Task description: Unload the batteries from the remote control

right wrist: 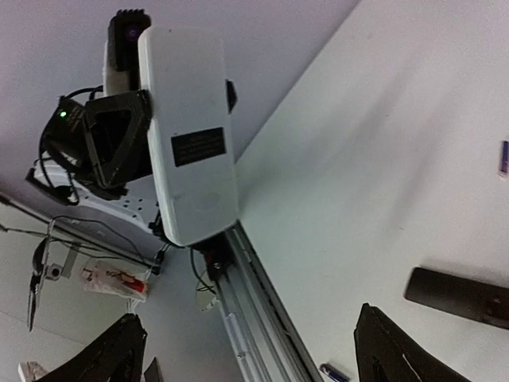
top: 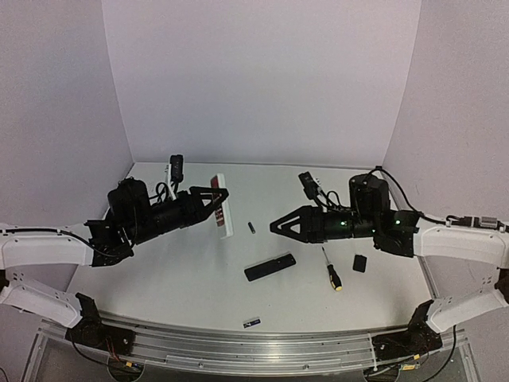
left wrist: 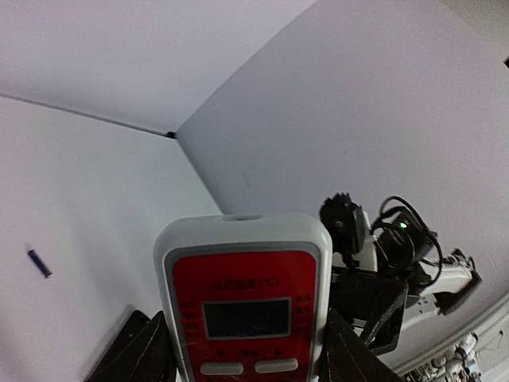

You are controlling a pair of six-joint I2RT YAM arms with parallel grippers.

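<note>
White remote [top: 225, 208], lower end visible, clamped in left gripper [top: 220, 204]; right gripper [top: 277, 228] agape.

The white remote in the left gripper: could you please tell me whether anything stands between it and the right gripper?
Nothing visible does. The right gripper, open, faces the white remote held by the left gripper across open air; one loose battery lies on the table below that gap.

1. The white remote [top: 225, 205], red-faced, is gripped in the left claw [top: 220, 200], tilted at 11 o'clock above the worktop [top: 191, 278] centre.
2. The first battery [top: 251, 228], slim and dark, lies near centre.
3. The second battery [top: 251, 322] lies at 6 o'clock by the near edge.
</note>
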